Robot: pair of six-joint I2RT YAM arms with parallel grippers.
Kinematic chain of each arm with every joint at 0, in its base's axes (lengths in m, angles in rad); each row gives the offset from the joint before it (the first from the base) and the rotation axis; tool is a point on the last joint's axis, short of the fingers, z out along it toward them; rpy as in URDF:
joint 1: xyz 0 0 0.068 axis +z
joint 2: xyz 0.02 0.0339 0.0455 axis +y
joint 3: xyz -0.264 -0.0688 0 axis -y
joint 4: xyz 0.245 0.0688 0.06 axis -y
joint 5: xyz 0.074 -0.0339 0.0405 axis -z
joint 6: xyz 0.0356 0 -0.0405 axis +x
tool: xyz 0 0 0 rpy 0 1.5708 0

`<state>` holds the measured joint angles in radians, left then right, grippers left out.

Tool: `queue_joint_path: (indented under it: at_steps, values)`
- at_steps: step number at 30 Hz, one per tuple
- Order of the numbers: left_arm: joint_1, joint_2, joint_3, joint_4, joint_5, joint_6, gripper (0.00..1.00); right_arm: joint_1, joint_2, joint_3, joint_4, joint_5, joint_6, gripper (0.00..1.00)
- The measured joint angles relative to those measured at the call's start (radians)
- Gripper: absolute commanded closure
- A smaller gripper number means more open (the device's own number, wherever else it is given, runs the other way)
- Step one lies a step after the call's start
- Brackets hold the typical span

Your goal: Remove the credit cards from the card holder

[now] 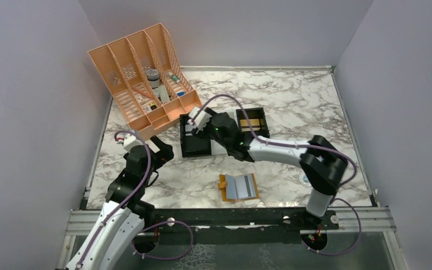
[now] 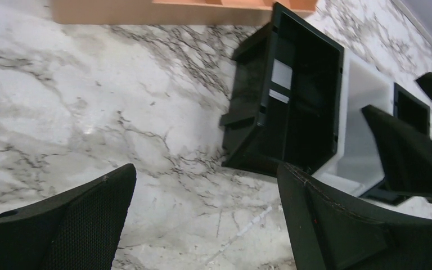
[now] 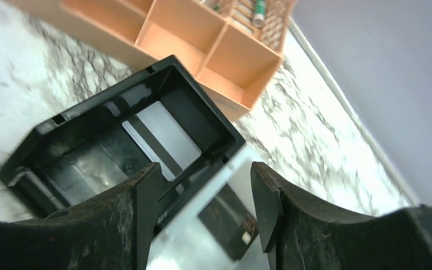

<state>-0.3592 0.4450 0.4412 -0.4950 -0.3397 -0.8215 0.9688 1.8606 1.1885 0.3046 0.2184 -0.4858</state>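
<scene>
You've one credit card (image 3: pixel 166 135) in the black bin (image 3: pixel 101 93); left jaws and right jaws gape empty; card holder (image 1: pixel 239 187) may hold more.

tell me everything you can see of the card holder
The card holder lies open, flat on the marble table near its front edge. A mustard-tan cover shows along its left side; the inside is pale grey-blue with a darker stripe. Only the table touches it.
</scene>
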Motion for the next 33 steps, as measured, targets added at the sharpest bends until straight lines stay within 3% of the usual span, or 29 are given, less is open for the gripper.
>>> queue_joint_path:
  at_steps: [6,11,15,23,33]
  values:
    - [0.000,0.080,-0.001,0.089,0.211,0.051,0.02,0.000,-0.360,-0.245,0.001,0.113,0.401,0.40]
    - [0.000,0.151,-0.027,0.216,0.430,0.061,0.10,0.000,-0.560,-0.376,-0.140,0.139,0.753,0.40]
    - [-0.052,0.259,-0.023,0.289,0.558,0.075,0.10,0.000,-0.672,-0.497,-0.259,0.113,0.970,0.39]
    - [-0.475,0.451,0.018,0.330,0.441,0.066,0.09,0.000,-0.888,-0.695,-0.429,0.040,1.242,0.39]
    - [-0.719,0.617,0.021,0.404,0.259,-0.001,0.11,0.000,-0.970,-0.756,-0.546,-0.002,1.357,0.40]
